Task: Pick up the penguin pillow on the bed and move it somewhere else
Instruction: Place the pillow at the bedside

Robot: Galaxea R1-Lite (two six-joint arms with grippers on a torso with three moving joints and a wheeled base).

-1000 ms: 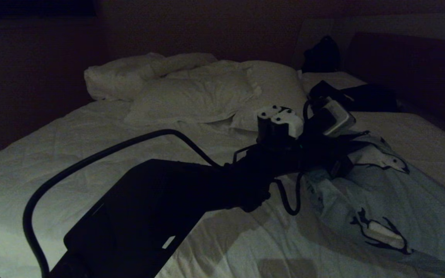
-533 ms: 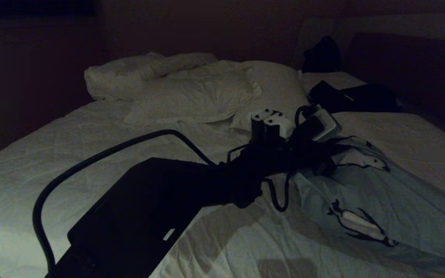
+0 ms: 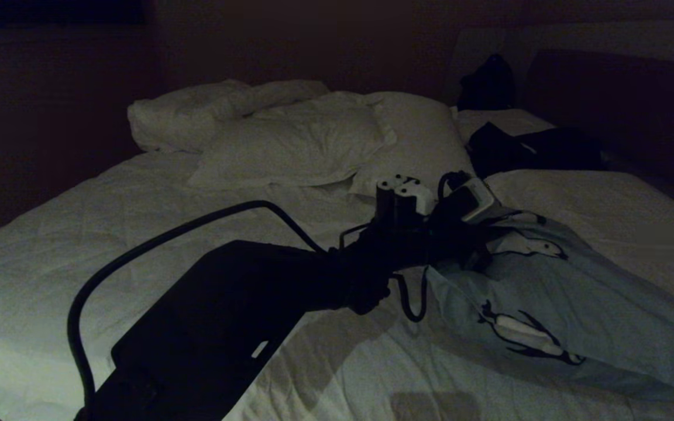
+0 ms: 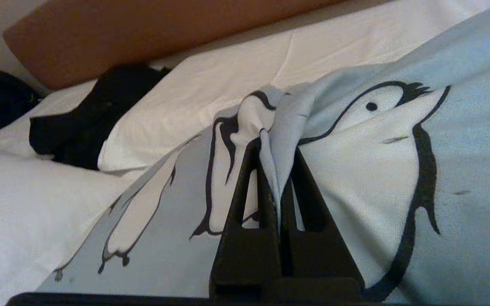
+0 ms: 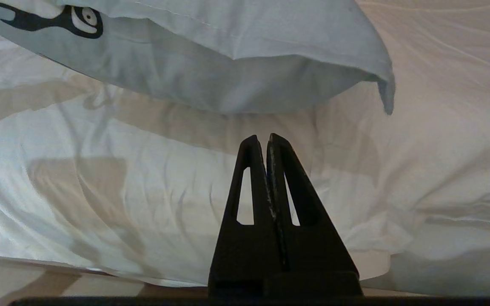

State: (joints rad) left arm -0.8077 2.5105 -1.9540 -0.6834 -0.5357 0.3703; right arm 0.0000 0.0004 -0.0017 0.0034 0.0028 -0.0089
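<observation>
Head view, dim light: left gripper [image 3: 477, 257] sits right of frame centre, clamped on the upper left corner of the penguin pillow [image 3: 571, 304]. Pillow lies across the lower right of the frame on the bed [image 3: 138, 222], its gripped corner lifted and bunched, the rest trailing down toward the right edge.

Left wrist view: jaws of the left gripper [image 4: 275, 146] are pressed together with a fold of blue-grey penguin fabric pinched between them. Grip looks firm; cloth puckers at the pinch.

Right wrist view: right gripper [image 5: 261, 138] has its jaws closed on nothing, low over the white duvet, with the pillow's far corner hanging just beyond it. Arm reads as parked.

Change over the last second: gripper and pillow corner have shifted left and slightly down in the head frame. The lower penguin print slid from the far lower right toward the middle right, and the upper penguin followed. Background unchanged, so the pillow moved, not the camera.

Reading: the pick is done and the drag is under way, leftward across the bed. Most of the pillow seems to rest on the duvet, so it is towed rather than carried.

White pillows [image 3: 290, 140] heaped upper centre and dark bags [image 3: 536, 149] upper right: no change from the earlier frames.
</observation>
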